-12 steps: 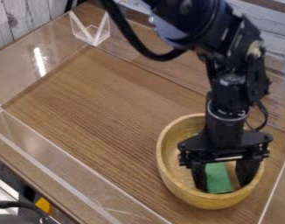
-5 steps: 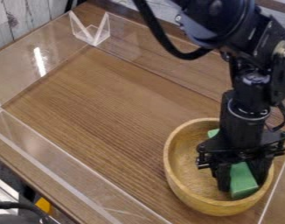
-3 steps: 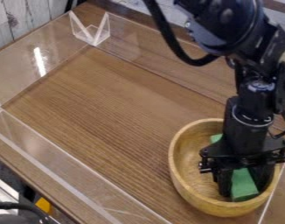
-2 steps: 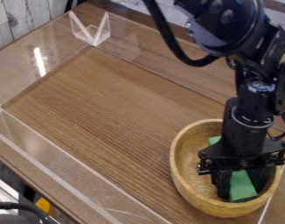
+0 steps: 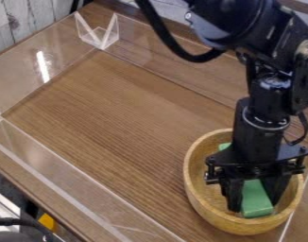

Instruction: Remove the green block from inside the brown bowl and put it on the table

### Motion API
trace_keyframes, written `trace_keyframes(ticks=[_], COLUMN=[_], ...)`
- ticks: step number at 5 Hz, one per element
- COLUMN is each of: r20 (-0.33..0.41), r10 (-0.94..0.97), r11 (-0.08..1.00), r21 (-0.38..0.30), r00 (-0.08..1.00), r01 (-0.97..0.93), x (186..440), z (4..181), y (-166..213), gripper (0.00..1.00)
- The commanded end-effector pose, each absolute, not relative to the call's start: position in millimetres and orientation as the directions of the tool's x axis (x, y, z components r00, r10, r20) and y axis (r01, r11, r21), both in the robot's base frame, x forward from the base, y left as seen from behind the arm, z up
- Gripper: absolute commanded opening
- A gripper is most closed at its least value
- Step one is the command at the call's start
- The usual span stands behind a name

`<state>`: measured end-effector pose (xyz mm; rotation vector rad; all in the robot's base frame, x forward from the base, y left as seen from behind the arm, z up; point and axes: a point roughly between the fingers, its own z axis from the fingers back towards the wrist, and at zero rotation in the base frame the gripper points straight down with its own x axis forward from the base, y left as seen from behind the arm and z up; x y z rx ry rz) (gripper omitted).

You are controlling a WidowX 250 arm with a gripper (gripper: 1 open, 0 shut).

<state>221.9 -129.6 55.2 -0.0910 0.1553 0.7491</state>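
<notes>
The brown bowl [image 5: 191, 174] sits on the table [image 5: 119, 104] at the lower right. My gripper [image 5: 254, 195] points straight down into it from the black arm above. Its jaws are shut on the green block [image 5: 256, 199], a bright green bar lying lengthwise between the dark fingers [image 5: 232, 192]. The block's near end shows inside the bowl, just above the bowl's floor. Its middle is hidden behind the gripper body.
Clear acrylic walls edge the table: a long front panel [image 5: 49, 161] at the lower left and a folded corner piece [image 5: 98, 33] at the back. The black arm [image 5: 245, 38] and its cables reach in from the top right, above the bowl.
The fingers, spread wide around the block at first, have closed on it. The bowl has slid slightly to the right. In the last half second the gripper and block shifted a little left.
</notes>
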Motion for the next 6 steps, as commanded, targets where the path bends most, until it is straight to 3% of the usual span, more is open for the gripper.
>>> trace_keyframes(ticks=[1, 4, 6], r20=[-0.159, -0.153, -0.134], r10=[0.669, 0.694, 0.698], r11=[0.727, 0.701, 0.7], r21=[-0.064, -0.076, -0.08], r00=[0.726, 0.703, 0.704], r01=[-0.684, -0.709, -0.71], x=[224, 229, 225], z=[68.7, 73.5, 81.9], y=[-131, -104, -107], gripper=[0.0, 0.0, 0.0])
